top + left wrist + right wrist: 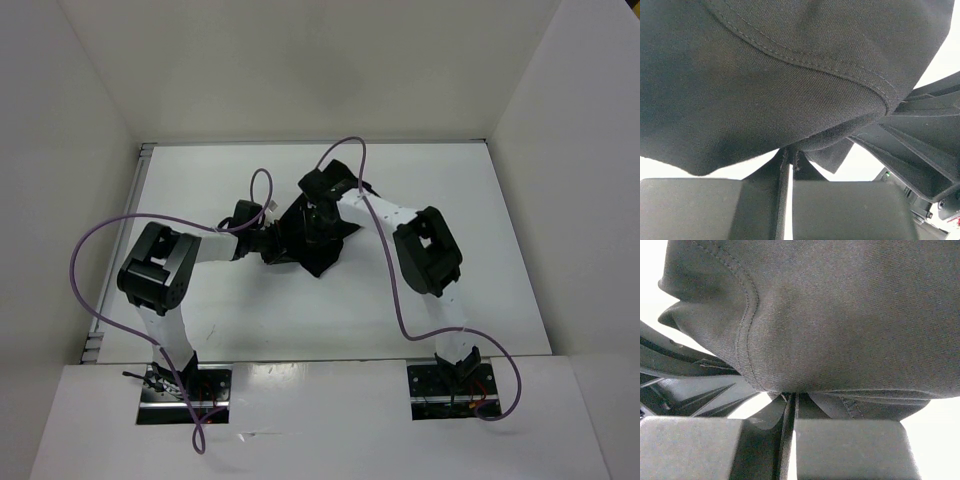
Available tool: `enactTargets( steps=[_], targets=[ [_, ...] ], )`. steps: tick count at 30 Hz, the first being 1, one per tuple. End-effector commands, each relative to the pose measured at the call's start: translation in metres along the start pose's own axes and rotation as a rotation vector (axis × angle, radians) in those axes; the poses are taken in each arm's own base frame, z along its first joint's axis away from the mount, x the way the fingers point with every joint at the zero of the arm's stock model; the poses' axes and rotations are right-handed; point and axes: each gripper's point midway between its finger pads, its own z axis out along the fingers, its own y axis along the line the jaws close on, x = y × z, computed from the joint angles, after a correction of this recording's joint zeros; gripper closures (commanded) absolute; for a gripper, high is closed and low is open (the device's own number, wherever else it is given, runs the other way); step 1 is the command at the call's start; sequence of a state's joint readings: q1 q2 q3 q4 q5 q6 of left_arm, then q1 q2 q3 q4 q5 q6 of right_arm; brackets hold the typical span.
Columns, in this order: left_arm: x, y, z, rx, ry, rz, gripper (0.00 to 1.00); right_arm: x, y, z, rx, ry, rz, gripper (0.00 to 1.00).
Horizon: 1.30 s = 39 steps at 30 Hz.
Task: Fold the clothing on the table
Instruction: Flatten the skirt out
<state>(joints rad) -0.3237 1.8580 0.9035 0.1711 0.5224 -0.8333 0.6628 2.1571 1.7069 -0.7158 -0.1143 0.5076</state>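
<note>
The black clothing (318, 252) is bunched into a small heap in the middle of the white table (450, 190). From the left, my left gripper (262, 240) reaches into the heap, and my right gripper (322, 215) meets it from the right. In the left wrist view the fabric (765, 75) fills the top, and the left gripper (790, 155) is shut with a fold pinched at its tips. In the right wrist view a seamed fold of the clothing (830, 315) hangs over the right gripper (791, 397), which is shut on the cloth's lower edge.
White walls close in the table on the left, back and right. Purple cables (90, 250) loop off both arms. The two grippers sit very close: the right arm's black body (930, 150) shows in the left wrist view, and the left arm's (680, 370) in the right wrist view.
</note>
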Motion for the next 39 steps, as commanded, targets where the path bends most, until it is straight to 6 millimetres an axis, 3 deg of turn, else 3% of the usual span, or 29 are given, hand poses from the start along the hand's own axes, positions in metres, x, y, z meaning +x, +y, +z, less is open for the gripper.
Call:
enactTargets(
  steps=[1, 3, 6, 11, 15, 19, 21, 23, 24, 25, 29, 30, 31, 32, 35, 39],
  targets=[
    [-0.006, -0.004, 0.001, 0.019, -0.002, 0.033, 1.00, -0.006, 0.013, -0.003, -0.033, -0.044, -0.015, 1.00],
    [-0.006, -0.004, 0.001, 0.019, -0.002, 0.033, 1.00, -0.013, 0.011, -0.014, -0.012, -0.079, -0.016, 1.00],
    [-0.006, -0.004, 0.001, 0.019, -0.002, 0.033, 1.00, -0.032, 0.017, -0.048, -0.006, -0.165, -0.019, 1.00],
    [-0.006, -0.004, 0.001, 0.019, -0.002, 0.033, 1.00, -0.060, 0.030, -0.119, -0.029, -0.325, -0.010, 1.00],
    [-0.006, -0.004, 0.001, 0.019, -0.002, 0.033, 1.00, -0.078, 0.020, -0.169, -0.035, -0.430, 0.045, 1.00],
    [-0.006, -0.005, -0.001, 0.019, -0.002, 0.042, 1.00, -0.081, -0.012, -0.201, -0.003, -0.489, 0.111, 1.00],
    [-0.008, -0.007, -0.002, 0.018, -0.014, 0.047, 1.00, -0.069, -0.027, -0.203, 0.019, -0.475, 0.128, 1.00],
    [-0.008, -0.007, -0.002, 0.018, -0.014, 0.047, 1.00, -0.060, -0.032, -0.190, -0.006, -0.424, 0.134, 0.99],
    [-0.008, -0.007, -0.002, 0.018, -0.014, 0.047, 1.00, -0.058, -0.030, -0.181, -0.016, -0.402, 0.132, 0.90],
    [-0.008, -0.007, -0.002, 0.018, -0.014, 0.047, 1.00, -0.050, -0.023, -0.172, -0.059, -0.349, 0.114, 0.67],
    [-0.007, -0.010, -0.005, 0.025, -0.009, 0.048, 0.98, -0.044, -0.007, -0.136, -0.079, -0.295, 0.068, 0.56],
    [-0.007, -0.010, -0.005, 0.025, -0.009, 0.048, 0.88, -0.040, -0.003, -0.129, -0.085, -0.273, 0.061, 0.54],
    [-0.010, -0.016, -0.009, 0.036, -0.020, 0.058, 0.65, -0.036, -0.006, -0.113, -0.072, -0.236, 0.050, 0.54],
    [-0.014, -0.025, -0.015, 0.053, -0.039, 0.074, 0.60, -0.033, -0.002, -0.105, -0.072, -0.225, 0.027, 0.54],
    [-0.018, -0.027, -0.029, 0.009, -0.087, 0.088, 0.49, -0.026, 0.003, -0.082, -0.026, -0.192, -0.030, 0.54],
    [-0.028, -0.029, -0.042, -0.035, -0.141, 0.126, 0.46, -0.024, 0.007, -0.062, 0.000, -0.169, -0.067, 0.54]
  ],
)
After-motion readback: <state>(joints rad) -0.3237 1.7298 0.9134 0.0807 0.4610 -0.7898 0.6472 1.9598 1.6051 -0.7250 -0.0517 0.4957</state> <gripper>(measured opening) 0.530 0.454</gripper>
